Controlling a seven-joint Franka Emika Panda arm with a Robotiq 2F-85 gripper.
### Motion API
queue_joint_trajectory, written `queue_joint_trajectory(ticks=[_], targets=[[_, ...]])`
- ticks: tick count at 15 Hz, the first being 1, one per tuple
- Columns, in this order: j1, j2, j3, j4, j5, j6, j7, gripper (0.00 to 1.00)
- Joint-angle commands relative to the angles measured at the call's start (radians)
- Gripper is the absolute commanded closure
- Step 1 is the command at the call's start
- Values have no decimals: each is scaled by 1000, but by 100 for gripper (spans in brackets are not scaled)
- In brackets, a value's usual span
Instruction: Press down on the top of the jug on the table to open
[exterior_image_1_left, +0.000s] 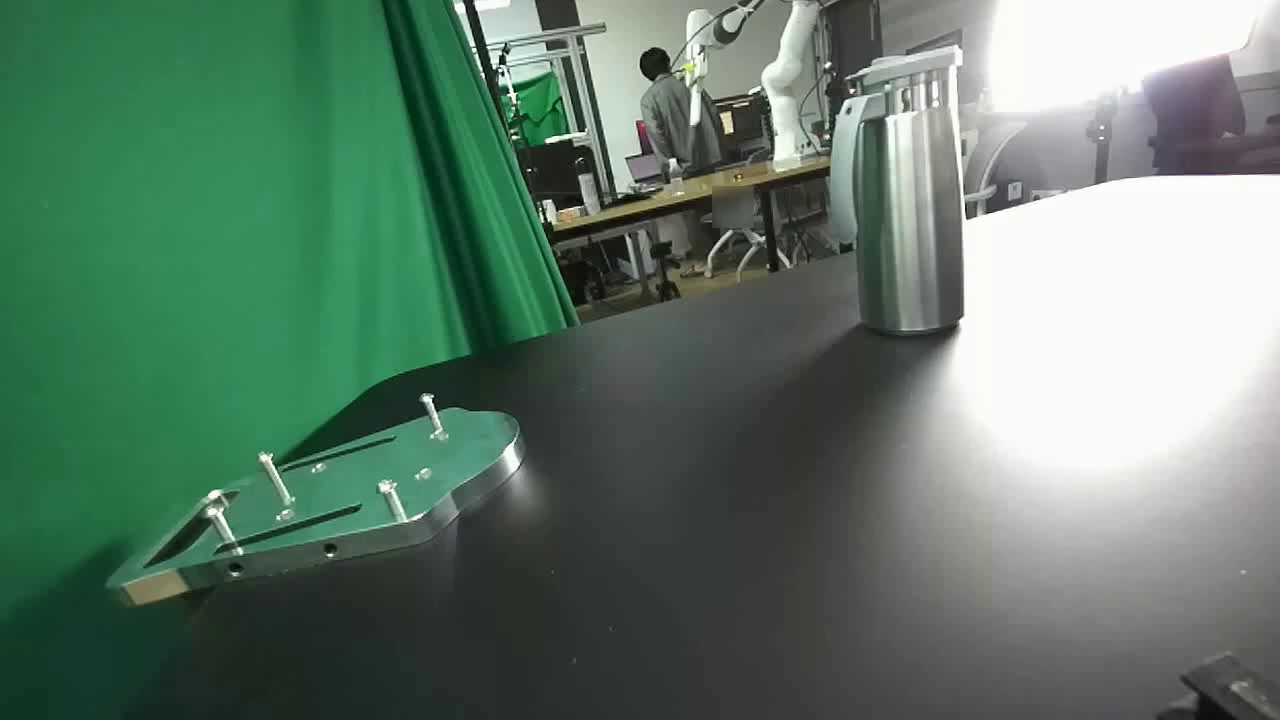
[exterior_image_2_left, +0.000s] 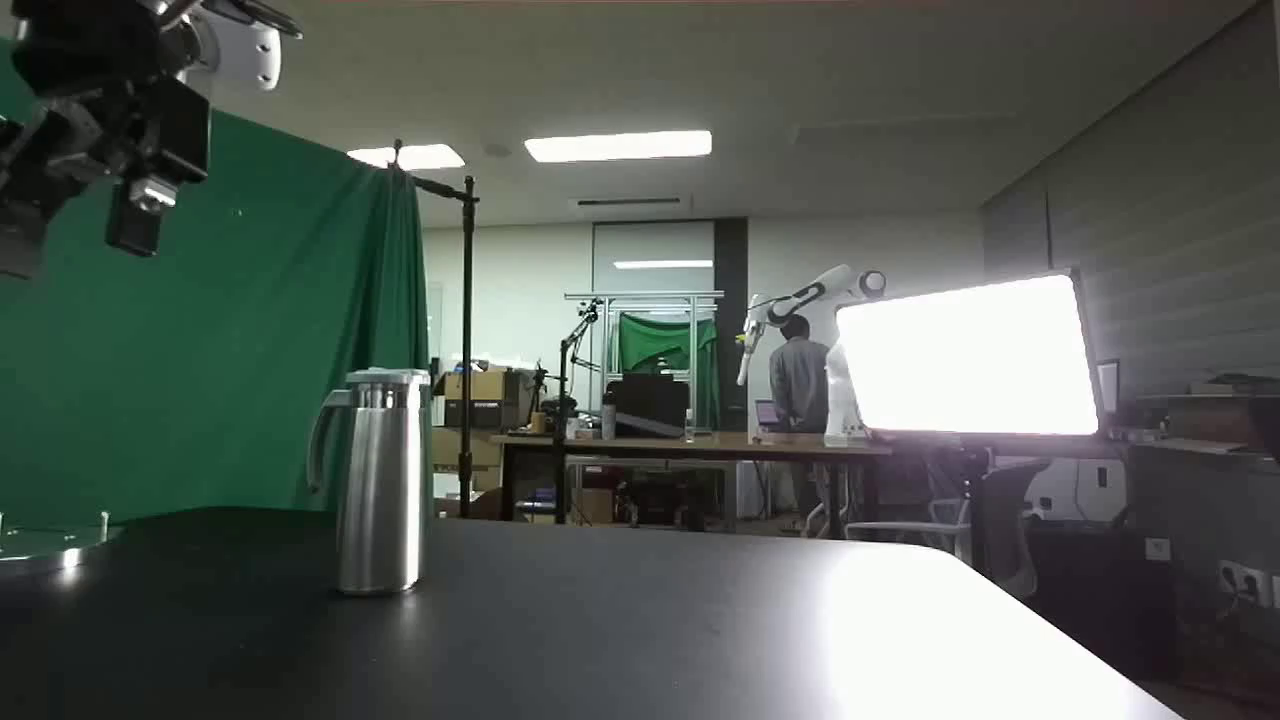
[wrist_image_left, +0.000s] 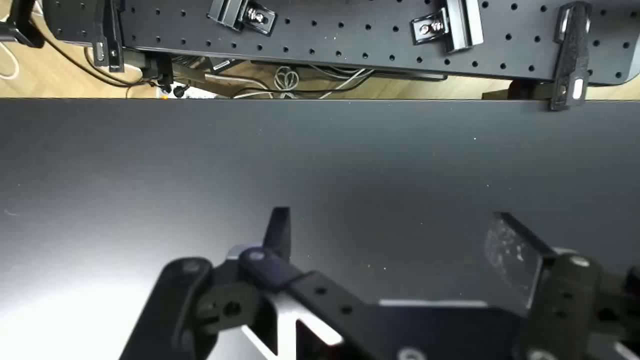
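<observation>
With the claw spread and unloaded, the approach is judged to be in hand, so the claw should next be brought over the jug, seated upright toward the far edge of the worktop, and lowered onto its top.

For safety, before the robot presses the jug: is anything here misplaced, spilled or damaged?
The pegged plate looks odd: one end apparently juts past the edge of the table. The jug stands upright; no spill or damage shows.
</observation>
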Motion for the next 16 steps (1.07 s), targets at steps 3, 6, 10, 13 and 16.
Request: queue_joint_trajectory(ticks=[3,6,10,13,16], targets=[[9,2,-8,1,-6,-2,6,0],[9,2,-8,1,-6,-2,6,0],[-10,27,-8,27,-20,17,17,0],[-51,116,-19,126,-59,72,19,0],[-90,234,-23,243,-97,144,27,0]])
